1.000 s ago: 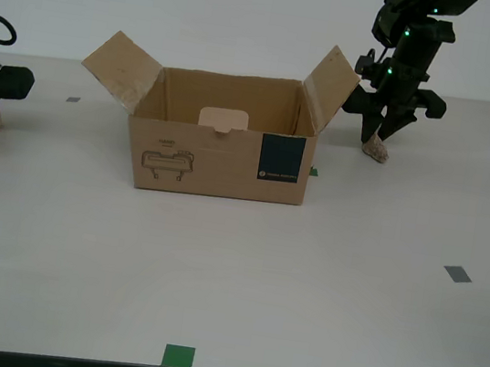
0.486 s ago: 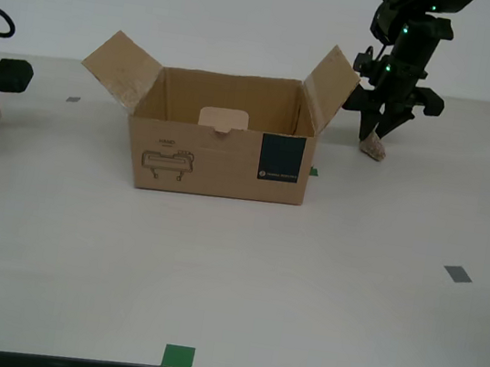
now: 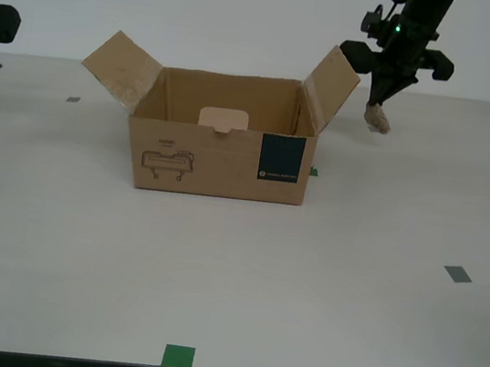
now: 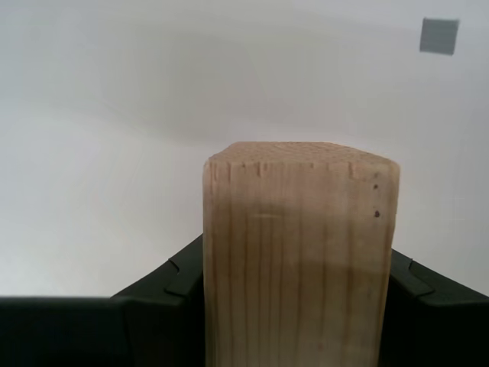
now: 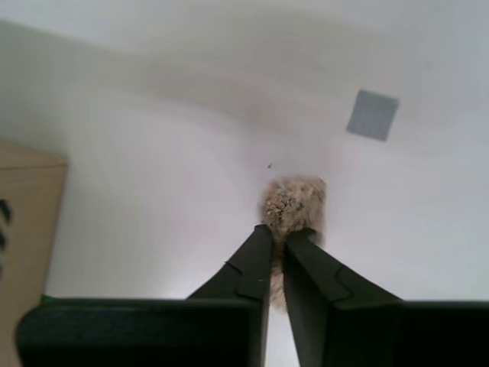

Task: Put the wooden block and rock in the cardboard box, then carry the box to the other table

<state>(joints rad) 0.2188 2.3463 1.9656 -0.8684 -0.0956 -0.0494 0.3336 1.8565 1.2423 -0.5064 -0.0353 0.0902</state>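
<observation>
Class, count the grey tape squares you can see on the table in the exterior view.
2: one grey square beyond the cardboard box toward the exterior view's left, another nearer the camera toward its right. The box may hide others.

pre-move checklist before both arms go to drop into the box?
1. My first gripper shut on the small mottled grey-brown rock: ok.
2. Rock lifted off the white tabletop: ok.
3. My second gripper shut on the pale tan wooden block: ok.
4. Brown cardboard box flaps open: ok.
5. Rock above box opening: not ok, it hangs beyond the flap at the exterior view's right.
6. Block's clearance from tabletop: cannot tell.
</observation>
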